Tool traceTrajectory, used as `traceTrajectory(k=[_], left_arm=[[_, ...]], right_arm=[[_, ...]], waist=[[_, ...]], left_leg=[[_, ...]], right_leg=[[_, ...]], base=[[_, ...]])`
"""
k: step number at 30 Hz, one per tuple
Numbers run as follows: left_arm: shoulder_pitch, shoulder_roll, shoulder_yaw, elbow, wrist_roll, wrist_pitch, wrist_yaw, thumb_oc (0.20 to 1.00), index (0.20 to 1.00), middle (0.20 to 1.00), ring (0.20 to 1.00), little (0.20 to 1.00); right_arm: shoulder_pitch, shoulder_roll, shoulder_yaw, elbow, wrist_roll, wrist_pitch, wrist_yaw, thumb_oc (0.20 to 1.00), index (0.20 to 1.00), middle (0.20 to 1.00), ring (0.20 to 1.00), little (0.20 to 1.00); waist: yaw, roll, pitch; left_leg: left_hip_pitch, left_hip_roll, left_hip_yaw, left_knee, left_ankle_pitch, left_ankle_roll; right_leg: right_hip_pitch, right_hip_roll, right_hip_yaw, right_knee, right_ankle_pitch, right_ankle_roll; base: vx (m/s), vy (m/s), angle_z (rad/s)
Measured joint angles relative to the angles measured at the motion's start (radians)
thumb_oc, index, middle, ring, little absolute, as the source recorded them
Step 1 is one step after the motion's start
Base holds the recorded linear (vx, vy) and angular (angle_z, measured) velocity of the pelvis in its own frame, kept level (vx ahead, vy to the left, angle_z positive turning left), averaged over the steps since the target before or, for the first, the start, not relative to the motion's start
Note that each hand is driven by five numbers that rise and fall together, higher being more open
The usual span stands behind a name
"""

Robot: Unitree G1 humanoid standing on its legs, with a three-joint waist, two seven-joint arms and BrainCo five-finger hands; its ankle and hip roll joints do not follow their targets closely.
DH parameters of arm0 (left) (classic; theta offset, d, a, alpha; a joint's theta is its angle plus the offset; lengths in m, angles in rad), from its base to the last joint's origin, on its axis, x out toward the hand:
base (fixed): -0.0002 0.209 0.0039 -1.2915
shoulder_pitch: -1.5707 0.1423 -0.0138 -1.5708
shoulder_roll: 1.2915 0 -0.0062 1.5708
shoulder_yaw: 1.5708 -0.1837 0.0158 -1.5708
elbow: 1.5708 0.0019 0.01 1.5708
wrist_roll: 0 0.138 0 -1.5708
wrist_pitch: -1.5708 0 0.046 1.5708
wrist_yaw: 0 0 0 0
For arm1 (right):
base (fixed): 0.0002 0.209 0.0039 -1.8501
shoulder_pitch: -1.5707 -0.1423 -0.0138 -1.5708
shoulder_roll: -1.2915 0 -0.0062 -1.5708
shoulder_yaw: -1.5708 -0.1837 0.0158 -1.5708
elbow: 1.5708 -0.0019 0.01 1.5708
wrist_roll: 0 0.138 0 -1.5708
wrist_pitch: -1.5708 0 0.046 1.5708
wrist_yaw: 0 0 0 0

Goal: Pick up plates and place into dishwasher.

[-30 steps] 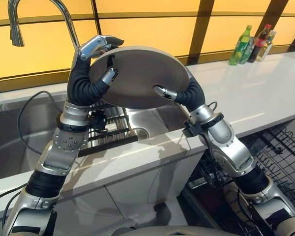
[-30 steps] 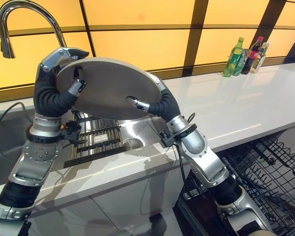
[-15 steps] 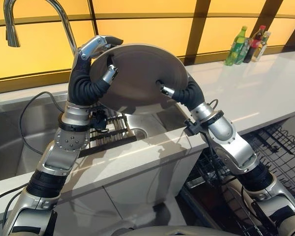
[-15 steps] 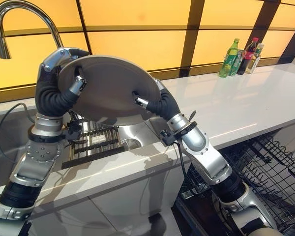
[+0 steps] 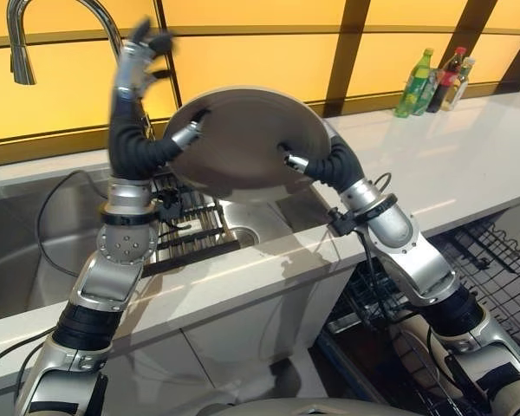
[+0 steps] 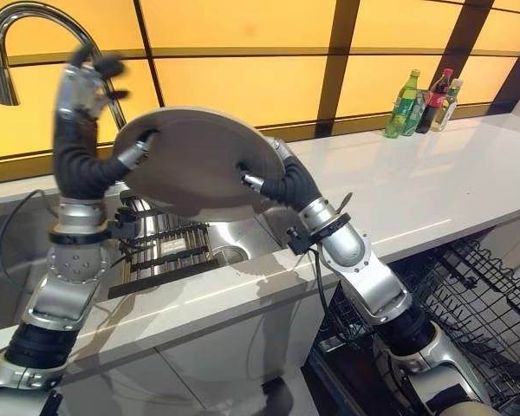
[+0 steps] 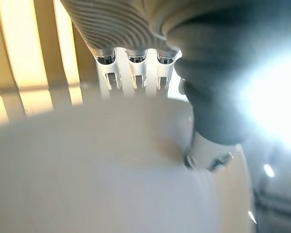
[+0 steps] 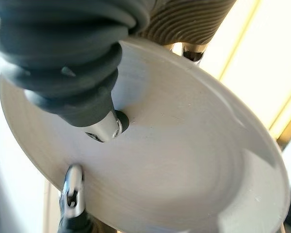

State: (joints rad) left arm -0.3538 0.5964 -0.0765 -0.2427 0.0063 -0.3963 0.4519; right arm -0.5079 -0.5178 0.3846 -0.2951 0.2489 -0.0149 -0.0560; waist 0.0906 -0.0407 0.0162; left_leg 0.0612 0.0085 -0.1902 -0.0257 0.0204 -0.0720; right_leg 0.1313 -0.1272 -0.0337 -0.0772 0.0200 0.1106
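Observation:
A large round grey plate [image 5: 243,130] is held tilted in the air above the sink. My right hand [image 5: 331,165] grips its right edge, with the thumb pressed on the near face and the fingers hidden behind the rim; the right wrist view shows that thumb on the plate [image 8: 184,145]. My left hand [image 5: 135,76] is open at the plate's left side. Its fingers are raised but bent over to the right, clear of the rim, and only the thumb tip touches the plate's left edge. In the left wrist view the fingers [image 7: 128,73] stand above the plate [image 7: 87,170].
A steel sink [image 5: 35,234] with a dark slatted rack [image 5: 191,230] lies under the plate, and a curved faucet [image 5: 22,35] stands at the back left. A white counter [image 5: 451,165] carries bottles [image 5: 433,78] at the far right. The open dishwasher's wire rack [image 5: 494,260] is at the lower right.
My left hand's fingers have let go of the plate's top rim and swung up and back. The right hand keeps its hold and the plate has shifted slightly right.

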Motion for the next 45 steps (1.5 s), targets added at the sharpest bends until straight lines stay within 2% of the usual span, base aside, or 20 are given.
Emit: traceTrajectory(k=[3,6,12,13,14,15,21,22,27,30,33,39,45], left_arm=[[0.004,0.000,0.044,0.000,0.000,0.020,0.039,1.000,1.000,1.000,1.000,1.000],[0.013,0.003,0.097,0.001,-0.001,0.032,0.054,1.000,1.000,1.000,1.000,1.000],[0.086,0.010,0.167,0.035,-0.001,0.042,0.060,1.000,1.000,1.000,1.000,1.000],[0.108,0.012,0.188,0.040,-0.002,0.042,0.060,1.000,1.000,1.000,1.000,1.000],[0.124,0.012,0.207,0.047,-0.003,0.043,0.061,1.000,1.000,1.000,1.000,1.000],[0.134,0.013,0.219,0.061,-0.003,0.043,0.060,1.000,1.000,1.000,1.000,1.000],[0.211,0.014,0.331,0.132,-0.036,0.056,0.068,1.000,1.000,1.000,1.000,1.000],[0.218,0.015,0.346,0.150,-0.046,0.057,0.067,1.000,1.000,1.000,1.000,1.000],[0.298,0.015,0.423,0.194,-0.098,0.061,0.065,1.000,1.000,1.000,1.000,1.000],[0.322,0.013,0.453,0.234,-0.108,0.060,0.064,1.000,1.000,1.000,1.000,1.000],[0.329,0.013,0.459,0.263,-0.107,0.059,0.066,1.000,1.000,1.000,1.000,1.000],[0.337,0.013,0.460,0.266,-0.107,0.057,0.088,1.000,1.000,1.000,1.000,1.000],[0.320,0.012,0.449,0.265,-0.097,0.057,0.155,1.000,1.000,1.000,1.000,1.000]], right_arm=[[0.000,-0.018,-0.010,0.003,-0.051,0.002,-0.020,0.200,0.200,0.200,0.200,0.200],[0.001,-0.049,-0.049,0.007,-0.060,0.005,-0.051,0.200,0.200,0.200,0.200,0.200],[0.125,-0.095,-0.234,0.022,-0.064,0.005,-0.119,0.200,0.200,0.200,0.200,0.200],[0.158,-0.101,-0.260,0.031,-0.076,0.005,-0.126,0.200,0.200,0.200,0.200,0.200],[0.187,-0.108,-0.281,0.037,-0.086,0.006,-0.135,0.200,0.200,0.200,0.200,0.200],[0.226,-0.118,-0.310,0.043,-0.099,0.004,-0.144,0.200,0.200,0.200,0.200,0.200],[0.420,-0.163,-0.477,0.137,-0.172,0.001,-0.183,0.200,0.200,0.200,0.200,0.200],[0.449,-0.170,-0.510,0.149,-0.177,0.000,-0.184,0.200,0.200,0.200,0.200,0.200],[0.553,-0.171,-0.635,0.230,-0.212,0.000,-0.237,0.200,0.200,0.200,0.200,0.200],[0.601,-0.170,-0.688,0.278,-0.229,0.000,-0.274,0.200,0.200,0.200,0.200,0.200],[0.624,-0.170,-0.696,0.352,-0.234,0.000,-0.318,0.200,0.200,0.200,0.200,0.200],[0.633,-0.170,-0.701,0.376,-0.237,0.000,-0.324,0.200,0.200,0.200,0.200,0.200],[0.599,-0.183,-0.684,0.397,-0.225,-0.002,-0.334,0.200,0.200,0.200,0.200,0.200]], waist=[[-0.004,0.000,0.000],[-0.026,-0.001,0.000],[-0.060,0.000,0.000],[-0.078,0.000,0.000],[-0.078,0.002,0.001],[-0.101,0.002,0.002],[-0.135,0.025,0.021],[-0.153,0.028,0.024],[-0.188,0.038,0.038],[-0.189,0.043,0.062],[-0.192,0.048,0.078],[-0.210,0.074,0.127],[-0.211,0.104,0.187]], left_leg=[[0.015,0.004,0.022,-0.008,0.000,0.000],[0.031,0.007,0.039,-0.024,0.001,0.001],[0.065,0.018,0.096,-0.053,0.000,0.003],[0.072,0.021,0.107,-0.059,-0.001,0.002],[0.075,0.022,0.110,-0.061,-0.001,0.002],[0.076,0.024,0.118,-0.061,-0.003,0.002],[0.105,0.033,0.184,-0.062,-0.020,0.001],[0.106,0.036,0.192,-0.062,-0.021,0.000],[0.108,0.057,0.225,-0.062,-0.025,-0.007],[0.118,0.069,0.242,-0.062,-0.032,-0.014],[0.104,0.078,0.246,-0.062,-0.035,-0.014],[0.095,0.076,0.244,-0.057,-0.032,-0.022],[-0.002,0.070,0.240,-0.015,-0.032,-0.022]], right_leg=[[0.000,0.001,0.018,-0.001,0.000,0.000],[-0.001,0.002,0.037,-0.001,0.000,0.000],[-0.013,0.009,0.095,0.000,0.003,0.000],[-0.014,0.011,0.105,0.000,0.003,0.000],[-0.013,0.013,0.108,-0.001,0.003,-0.001],[-0.017,0.015,0.115,0.000,0.003,-0.001],[-0.021,0.023,0.167,-0.013,0.019,-0.002],[-0.027,0.025,0.177,-0.012,0.021,-0.003],[-0.038,0.042,0.203,-0.013,0.031,-0.009],[-0.043,0.053,0.208,-0.014,0.032,-0.011],[-0.063,0.061,0.206,-0.011,0.035,-0.015],[-0.073,0.068,0.213,-0.010,0.045,-0.025],[-0.171,0.066,0.218,0.031,0.050,-0.021]], base=[[0.03,-0.030,-0.17],[0.04,-0.038,-0.21],[0.06,-0.051,-0.28],[0.06,-0.067,-0.23],[0.05,-0.075,-0.21],[0.04,-0.087,-0.22],[0.02,-0.100,-0.31],[-0.01,-0.118,-0.28],[-0.01,-0.155,-0.21],[-0.07,-0.156,-0.19],[-0.05,-0.142,-0.07],[-0.09,-0.078,-0.04],[-0.18,-0.011,-0.04]])
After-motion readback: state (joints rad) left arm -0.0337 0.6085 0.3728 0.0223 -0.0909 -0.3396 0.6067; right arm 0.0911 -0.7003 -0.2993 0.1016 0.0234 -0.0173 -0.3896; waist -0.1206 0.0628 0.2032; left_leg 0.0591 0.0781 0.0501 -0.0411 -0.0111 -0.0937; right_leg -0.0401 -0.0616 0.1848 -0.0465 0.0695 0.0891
